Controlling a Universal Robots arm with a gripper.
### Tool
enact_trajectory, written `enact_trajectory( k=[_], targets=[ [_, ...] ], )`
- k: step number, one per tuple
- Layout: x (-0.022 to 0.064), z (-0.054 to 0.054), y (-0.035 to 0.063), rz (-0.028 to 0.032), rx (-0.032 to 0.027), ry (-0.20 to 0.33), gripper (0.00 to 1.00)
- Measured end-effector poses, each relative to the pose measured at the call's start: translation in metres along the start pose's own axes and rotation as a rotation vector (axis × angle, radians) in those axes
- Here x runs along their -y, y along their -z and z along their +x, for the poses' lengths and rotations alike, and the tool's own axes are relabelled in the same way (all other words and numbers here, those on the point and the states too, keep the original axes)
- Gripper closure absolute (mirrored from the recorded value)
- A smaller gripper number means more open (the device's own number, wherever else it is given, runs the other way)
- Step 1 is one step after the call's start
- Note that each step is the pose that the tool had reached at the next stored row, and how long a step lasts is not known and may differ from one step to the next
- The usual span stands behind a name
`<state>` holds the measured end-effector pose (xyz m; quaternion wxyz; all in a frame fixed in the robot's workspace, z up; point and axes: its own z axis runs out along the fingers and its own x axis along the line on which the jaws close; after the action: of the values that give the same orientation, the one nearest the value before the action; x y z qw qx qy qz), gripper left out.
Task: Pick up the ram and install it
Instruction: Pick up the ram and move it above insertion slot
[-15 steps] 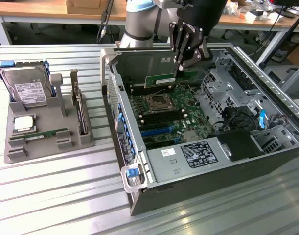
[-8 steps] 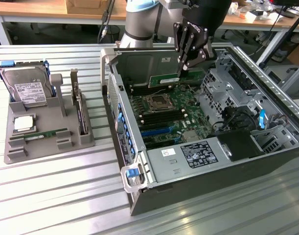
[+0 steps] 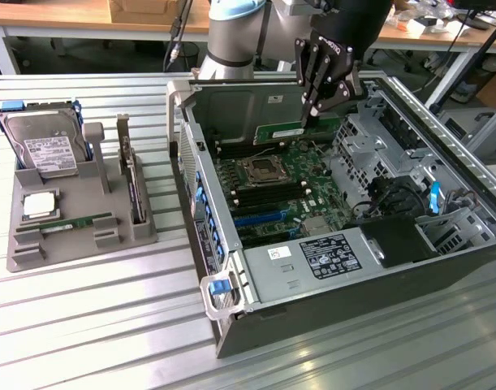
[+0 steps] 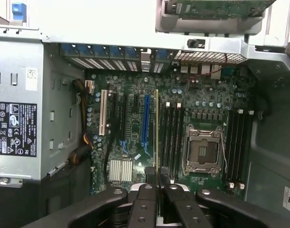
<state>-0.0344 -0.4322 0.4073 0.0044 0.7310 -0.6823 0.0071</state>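
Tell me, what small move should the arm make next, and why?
Probably lower slowly. The jaws are shut on the ram, which hangs edge-on above the motherboard, parallel to the black memory slots beside the processor socket and not yet seated; exact alignment is hard to judge.

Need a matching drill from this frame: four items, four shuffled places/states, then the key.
1. end effector
2. hard drive
3. expansion card
4. CPU socket

A. standing on edge in the grey tray
B. on the motherboard, flanked by memory slots
C. shut on the ram, above the open case
D. tilted, label showing, at the tray's far corner

Pairs: 1-C, 2-D, 3-A, 4-B
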Motion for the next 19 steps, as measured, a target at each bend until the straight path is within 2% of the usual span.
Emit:
enact_trajectory(
  k=[6,15,19],
  targets=[
    [0.0109,0.001,0.0,0.0,-0.0001,0.0,0.88],
    [0.0192,0.001,-0.0001,0.0,-0.0001,0.0,0.88],
    [0.0258,0.002,-0.0001,0.0,-0.0001,0.0,0.88]
  ],
)
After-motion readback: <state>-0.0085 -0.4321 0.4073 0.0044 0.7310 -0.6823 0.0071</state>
